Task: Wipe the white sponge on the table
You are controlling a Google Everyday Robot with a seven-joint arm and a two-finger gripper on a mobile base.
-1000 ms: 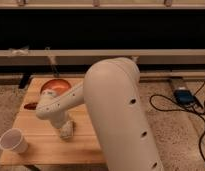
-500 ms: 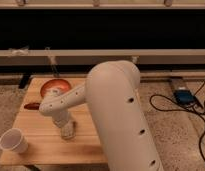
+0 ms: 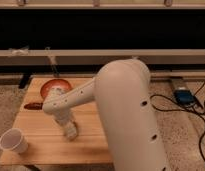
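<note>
The hand (image 3: pixel 71 132) is held low at the desk (image 3: pixel 41 119), fingers pressed together. An orange bowl (image 3: pixel 50 87) is seen behind it, its contents hidden. A white cup (image 3: pixel 12 140) is stood upright near the front corner.

The arm (image 3: pixel 127 107) has a smooth, off-white shell, rounded throughout. The gripper (image 3: pixel 71 132), also off-white, sits at the arm's far tip, down at the table (image 3: pixel 38 122). The link just above the gripper is slim, with a row of small dark holes. The link farthest from it is bulky, with scattered dark holes.
</note>
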